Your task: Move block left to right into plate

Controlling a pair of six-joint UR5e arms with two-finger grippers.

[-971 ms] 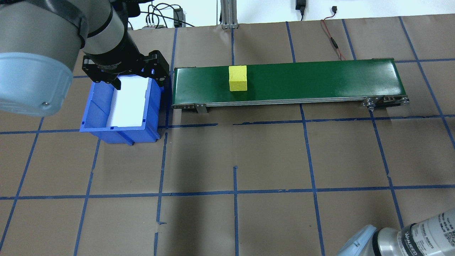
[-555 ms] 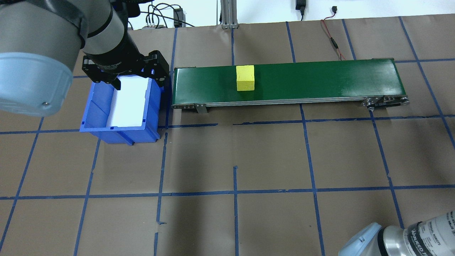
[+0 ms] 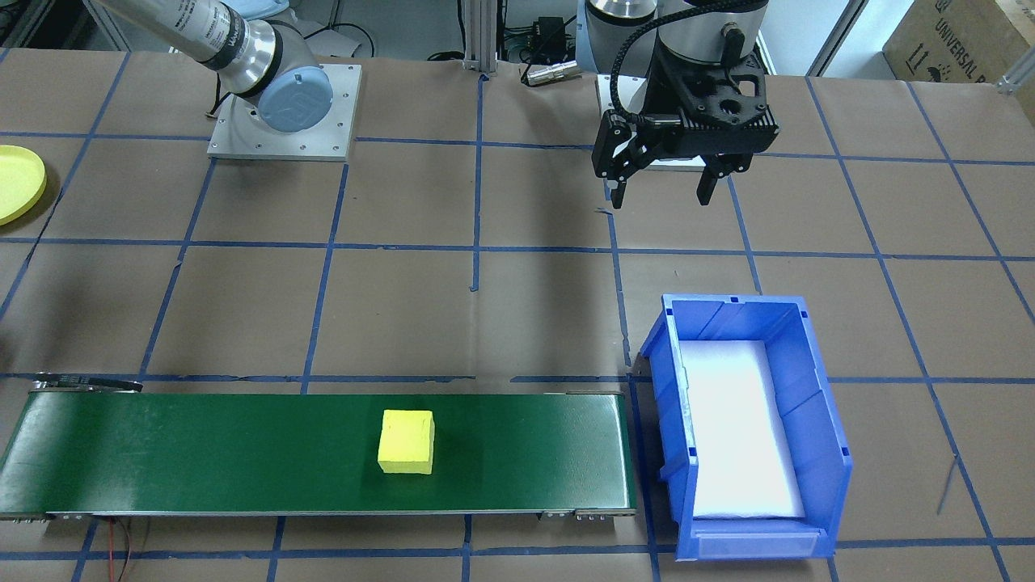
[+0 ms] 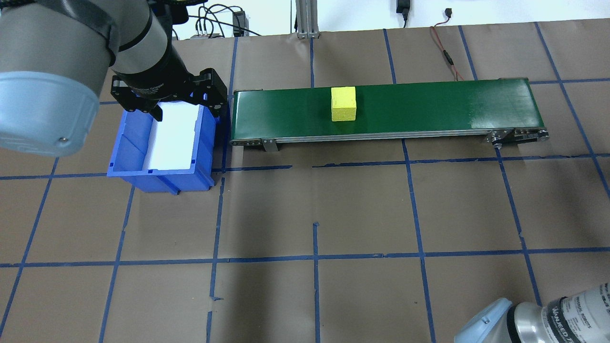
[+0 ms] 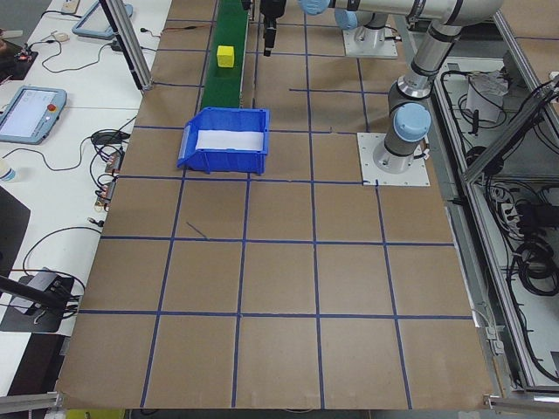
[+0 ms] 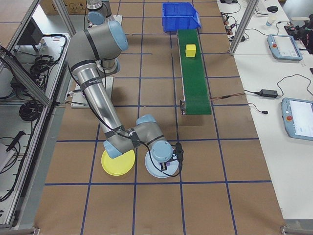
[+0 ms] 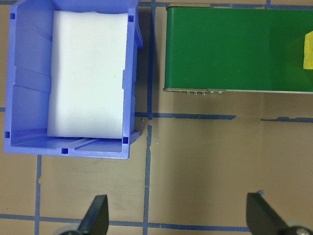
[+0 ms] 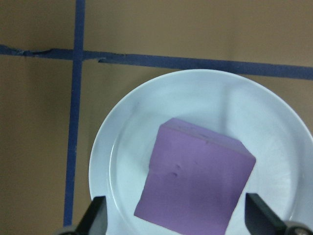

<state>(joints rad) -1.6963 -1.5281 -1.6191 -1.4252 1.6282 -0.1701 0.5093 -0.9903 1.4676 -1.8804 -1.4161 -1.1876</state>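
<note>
While a yellow block (image 4: 343, 104) sits near the middle of a long green conveyor belt (image 4: 429, 107), neither arm touches it. Its matte, slightly pitted faces suggest foam: probably light, a little squashy and not slippery, so a gentle pinch across two opposite flat sides, near mid-height, looks the safest hold.

At the belt's end stands a blue bin (image 3: 817, 453) lined with white foam (image 7: 88, 73). The left gripper (image 3: 663, 187) hangs above bare table on the robot's side of the bin, pointing straight down, fingers spread wide and empty.

The right arm is folded low at the table's far end, well apart from the belt. Its gripper (image 8: 173, 218) points down over a pale blue plate (image 8: 127, 147) holding a purple block (image 8: 195, 181), fingers parted on either side and grasping nothing. Just beside that plate lies the yellow plate (image 6: 118, 163), with nothing visible on it.
</note>
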